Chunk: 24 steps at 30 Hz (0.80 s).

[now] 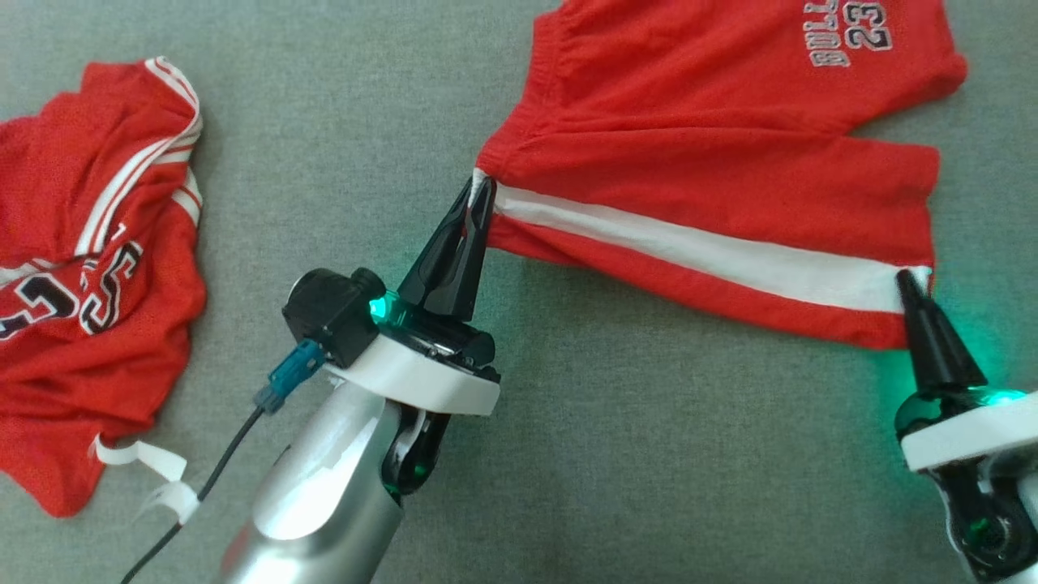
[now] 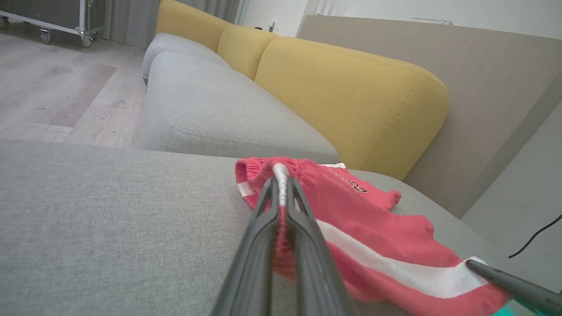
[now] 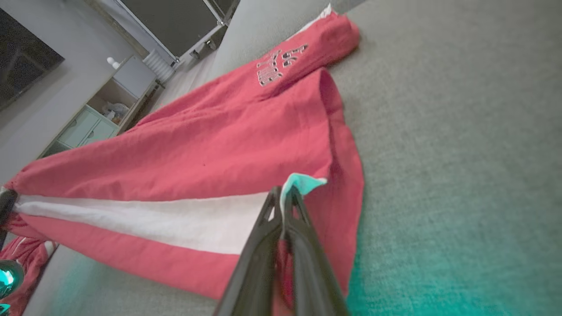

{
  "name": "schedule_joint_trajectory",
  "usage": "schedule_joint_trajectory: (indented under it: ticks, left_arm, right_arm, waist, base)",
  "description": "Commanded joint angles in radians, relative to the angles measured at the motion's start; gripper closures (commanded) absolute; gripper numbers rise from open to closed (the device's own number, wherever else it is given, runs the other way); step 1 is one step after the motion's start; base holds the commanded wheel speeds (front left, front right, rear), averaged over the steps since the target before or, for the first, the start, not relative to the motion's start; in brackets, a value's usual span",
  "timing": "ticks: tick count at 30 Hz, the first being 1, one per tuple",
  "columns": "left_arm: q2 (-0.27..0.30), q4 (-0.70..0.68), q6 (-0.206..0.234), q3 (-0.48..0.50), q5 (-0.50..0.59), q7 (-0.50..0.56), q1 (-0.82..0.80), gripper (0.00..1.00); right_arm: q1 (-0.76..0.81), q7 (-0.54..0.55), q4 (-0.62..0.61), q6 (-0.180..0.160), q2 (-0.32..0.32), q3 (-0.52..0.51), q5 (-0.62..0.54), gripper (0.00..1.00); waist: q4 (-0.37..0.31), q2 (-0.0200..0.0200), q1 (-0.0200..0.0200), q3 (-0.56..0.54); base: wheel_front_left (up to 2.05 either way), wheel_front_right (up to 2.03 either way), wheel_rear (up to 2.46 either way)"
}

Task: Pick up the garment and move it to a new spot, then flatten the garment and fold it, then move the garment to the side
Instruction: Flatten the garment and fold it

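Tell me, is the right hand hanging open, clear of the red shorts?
No, the right hand is shut on the hem of the shorts at the white stripe.

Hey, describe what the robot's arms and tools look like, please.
The left tool and right tool each have two long, tapered black fingers above a white collar with a green light. The left forearm is shiny silver and carries a black camera block, a blue connector and a black cable.
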Motion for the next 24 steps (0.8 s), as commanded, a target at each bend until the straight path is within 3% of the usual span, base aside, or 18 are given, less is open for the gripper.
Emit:
schedule_joint_trajectory:
  ticks: [1,7,11,17,20,24]
  left_arm:
    - [0.007,-0.029,0.002,0.03,-0.001,-0.005,-0.003,1.0]
    - [0.045,-0.078,0.002,0.054,0.017,-0.005,-0.02,1.0]
    - [0.117,-0.114,0.002,0.032,0.018,-0.005,-0.135,1.0]
    - [0.227,-0.06,0.002,-0.059,-0.045,-0.005,-0.49,1.0]
    - [0.224,0.023,0.002,-0.061,-0.078,-0.005,-0.689,1.0]
    - [0.181,0.086,0.002,0.015,-0.051,-0.005,-0.891,1.0]
  right_arm:
    - [0.009,-0.023,-0.031,0.007,-0.021,0.003,-0.009,1.0]
    - [-0.001,-0.051,-0.142,0.007,-0.064,-0.076,0.001,1.0]
    - [-0.088,-0.028,-0.257,0.007,-0.116,-0.165,-0.023,1.0]
    - [-0.497,0.076,-0.256,0.007,-0.13,-0.238,-0.1,1.0]
    - [-0.747,0.107,-0.151,0.007,-0.095,-0.238,-0.132,1.0]
    - [-1.048,0.072,0.017,0.007,-0.047,-0.249,-0.165,1.0]
  waist:
    - [-0.002,0.0,-0.0001,-0.018]
    - [-0.033,0.0,-0.0001,-0.081]
    - [-0.059,0.0,-0.0001,-0.075]
    - [-0.092,0.0,-0.0001,0.026]
    - [-0.094,0.0,-0.0001,0.08]
    - [-0.093,0.0,-0.0001,0.135]
  base:
    - [0.0,0.0,0.0]
    - [0.0,0.0,0.0]
    - [0.0,0.0,0.0]
    - [0.0,0.0,0.0]
    - [0.0,0.0,0.0]
    - [0.0,0.0,0.0]
